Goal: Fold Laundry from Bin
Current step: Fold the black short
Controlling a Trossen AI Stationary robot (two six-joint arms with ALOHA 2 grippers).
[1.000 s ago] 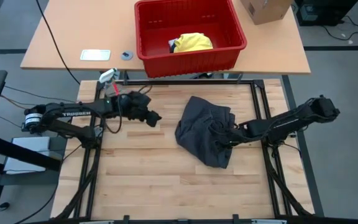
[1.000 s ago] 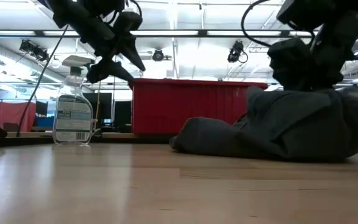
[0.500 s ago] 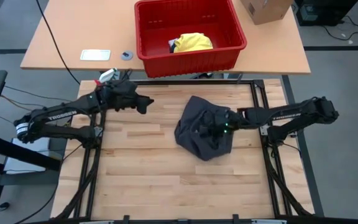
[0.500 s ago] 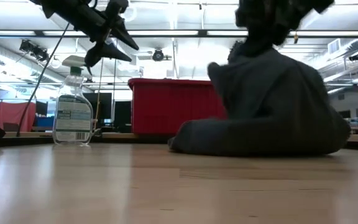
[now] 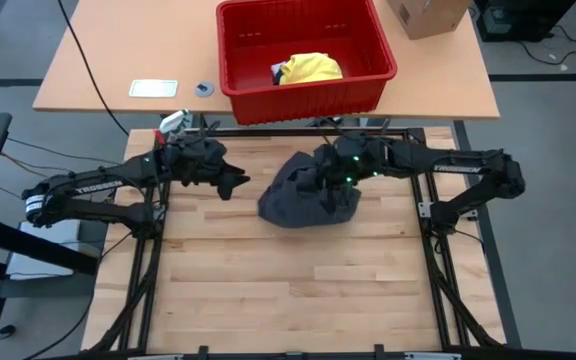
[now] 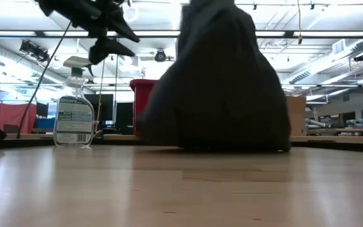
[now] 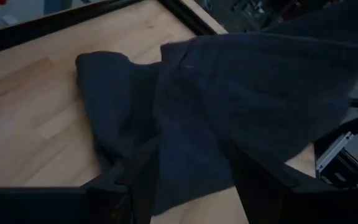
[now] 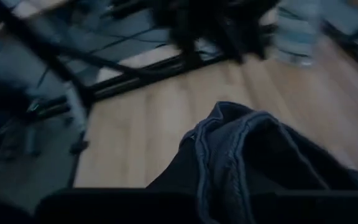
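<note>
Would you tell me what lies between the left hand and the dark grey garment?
Only bare wooden tabletop separates left hand from dark grey garment, in the high view.

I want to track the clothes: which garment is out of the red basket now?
The dark grey garment: the right gripper lifts it above the wooden table, while the yellow one lies inside the basket.
</note>
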